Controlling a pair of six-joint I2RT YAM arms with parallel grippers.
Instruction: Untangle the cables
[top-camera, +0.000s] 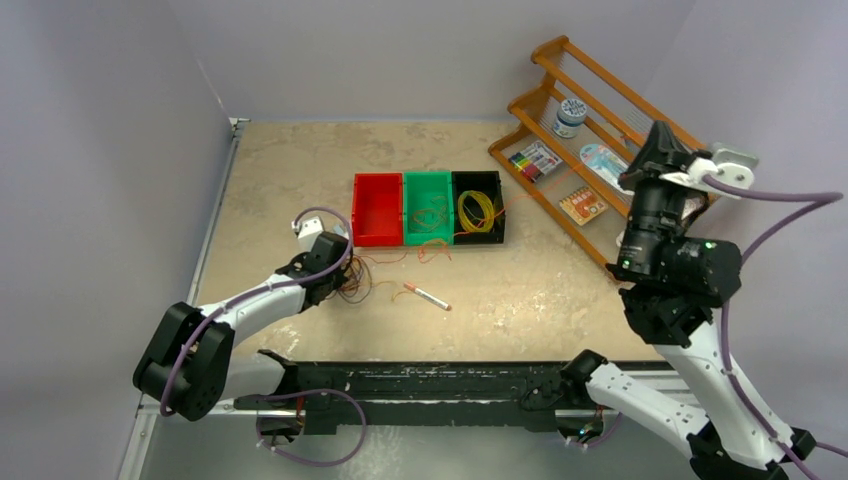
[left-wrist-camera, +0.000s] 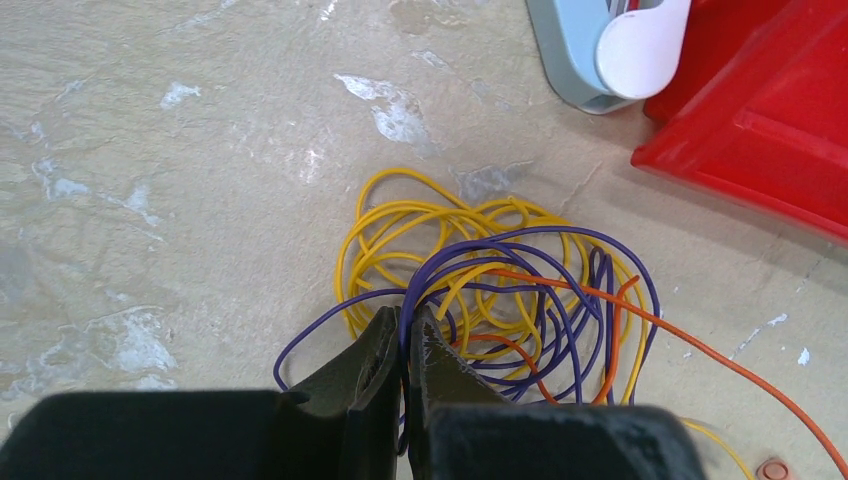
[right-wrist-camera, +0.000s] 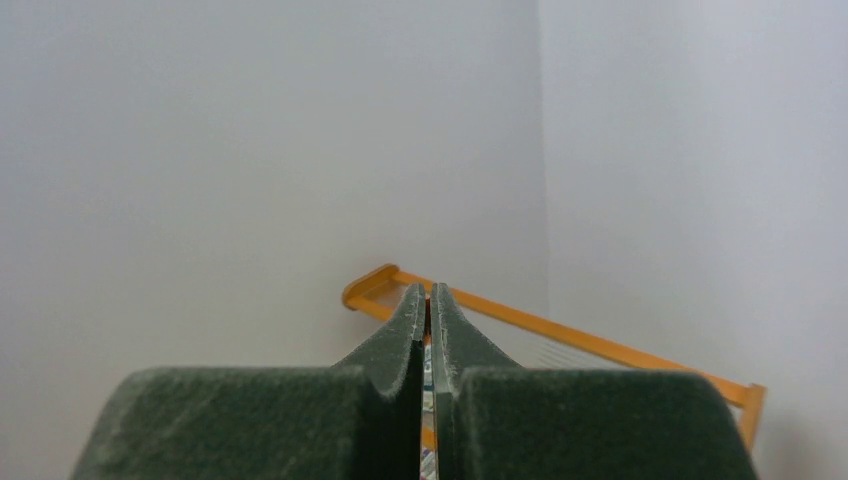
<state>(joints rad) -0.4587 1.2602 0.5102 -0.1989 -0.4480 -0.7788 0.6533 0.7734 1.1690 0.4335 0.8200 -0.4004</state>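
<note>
Off the red bin's (top-camera: 378, 210) near left corner: cables (left-wrist-camera: 500, 290), a loose tangle of yellow, purple and orange loops lying on the table (top-camera: 520, 290).
Left gripper (left-wrist-camera: 405, 325): low at the tangle's edge farthest from the red bin, jaws pressed together, pinching a purple strand.
Right gripper (right-wrist-camera: 427, 300): raised, well to the right of the red bin, jaws pressed together, pointing at the wall.

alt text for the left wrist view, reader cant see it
The left end effector is shut on a purple cable at the near edge of a loose tangle of yellow, purple and orange cables on a mottled beige table. A red bin sits at upper right, beside a grey-and-white object.
</note>
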